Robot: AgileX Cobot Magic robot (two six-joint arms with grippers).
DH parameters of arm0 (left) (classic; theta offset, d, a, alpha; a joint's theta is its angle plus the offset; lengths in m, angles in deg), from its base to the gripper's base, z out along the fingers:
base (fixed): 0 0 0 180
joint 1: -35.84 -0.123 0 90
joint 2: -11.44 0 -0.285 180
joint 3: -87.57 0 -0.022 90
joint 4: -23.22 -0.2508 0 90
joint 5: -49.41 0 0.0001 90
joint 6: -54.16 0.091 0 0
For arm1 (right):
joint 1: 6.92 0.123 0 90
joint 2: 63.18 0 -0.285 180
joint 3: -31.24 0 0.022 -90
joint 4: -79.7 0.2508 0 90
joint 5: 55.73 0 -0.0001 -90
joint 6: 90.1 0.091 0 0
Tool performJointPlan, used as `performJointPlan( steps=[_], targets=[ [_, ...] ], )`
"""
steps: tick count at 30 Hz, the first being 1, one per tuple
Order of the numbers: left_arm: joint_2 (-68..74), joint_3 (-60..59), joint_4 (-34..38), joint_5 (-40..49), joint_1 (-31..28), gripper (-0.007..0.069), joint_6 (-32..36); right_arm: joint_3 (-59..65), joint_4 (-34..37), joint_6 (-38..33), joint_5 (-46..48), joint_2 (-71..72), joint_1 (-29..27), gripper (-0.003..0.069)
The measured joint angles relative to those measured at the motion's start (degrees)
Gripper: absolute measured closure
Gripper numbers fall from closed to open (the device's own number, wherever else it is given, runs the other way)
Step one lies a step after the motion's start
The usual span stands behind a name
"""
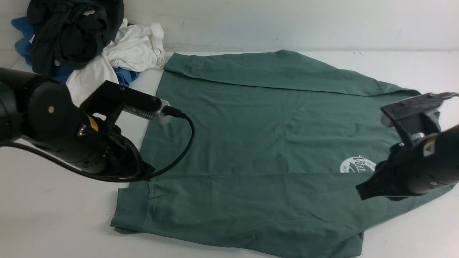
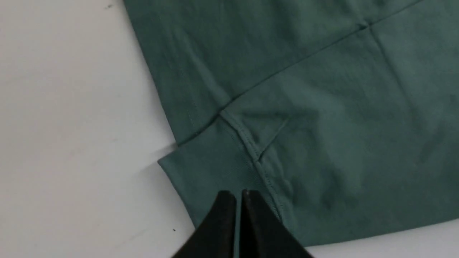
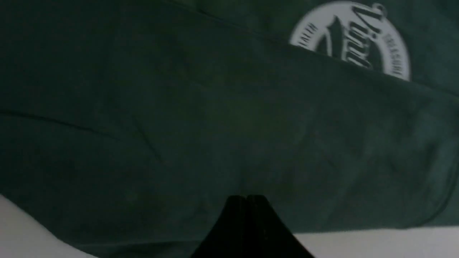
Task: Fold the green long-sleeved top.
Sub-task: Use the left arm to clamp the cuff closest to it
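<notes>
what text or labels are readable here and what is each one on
"Vin": white script in the round logo on the green long-sleeved top, rest hidden under the folded fabric.
Small lettering around the logo's ring: too blurred to read.
Yellow sticker on the left arm: too small to read.

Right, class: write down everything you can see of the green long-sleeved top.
The green long-sleeved top is a sage knit, lying spread flat on the white table, lightly creased. One sleeve is folded across its far edge. A round white logo sits near the robot's right. The left end effector and right end effector, both shut, are over its near side; neither is touching it.
</notes>
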State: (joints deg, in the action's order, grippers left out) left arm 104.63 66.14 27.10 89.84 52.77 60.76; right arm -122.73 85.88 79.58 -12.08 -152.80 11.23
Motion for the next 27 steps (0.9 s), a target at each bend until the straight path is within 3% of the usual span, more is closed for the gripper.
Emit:
performJointPlan(
  steps=[4,11,14,18,22,25,26,27],
  targets=[
    [5.5,0.1,-0.7,0.1,-0.8,0.0513,-0.1,-2.2,5.3,-5.9,1.3,-4.8,0.3,0.0669],
    [11.9,0.2,-1.2,-2.7,-3.0,0.0267,-3.1,-2.7,10.1,-8.1,2.6,-6.2,0.4,0.0669],
    [14.1,0.2,-1.2,-5.7,-4.1,0.0240,-5.3,-2.7,11.3,-8.1,2.7,-6.2,0.4,0.0669],
    [16.6,0.3,-1.2,-7.8,-5.3,0.0258,-7.3,-2.7,12.2,-8.3,3.2,-6.2,0.4,0.0669],
    [18.1,1.3,-0.3,-8.5,-6.3,0.0332,-10.5,-2.7,13.0,-8.3,4.0,-6.2,0.4,0.0669],
    [18.5,1.6,0.0,-9.1,-6.4,0.0465,-11.3,-2.7,13.9,-8.3,4.0,-6.2,0.4,0.0669],
    [18.5,1.6,0.0,-9.1,-6.4,0.0473,-11.3,-2.7,13.9,-8.3,4.0,-6.2,0.4,0.0669],
    [18.5,2.0,0.0,-8.9,-6.4,0.0540,-11.3,-2.7,14.1,-8.3,4.0,-6.2,0.4,0.0669]
  ],
)
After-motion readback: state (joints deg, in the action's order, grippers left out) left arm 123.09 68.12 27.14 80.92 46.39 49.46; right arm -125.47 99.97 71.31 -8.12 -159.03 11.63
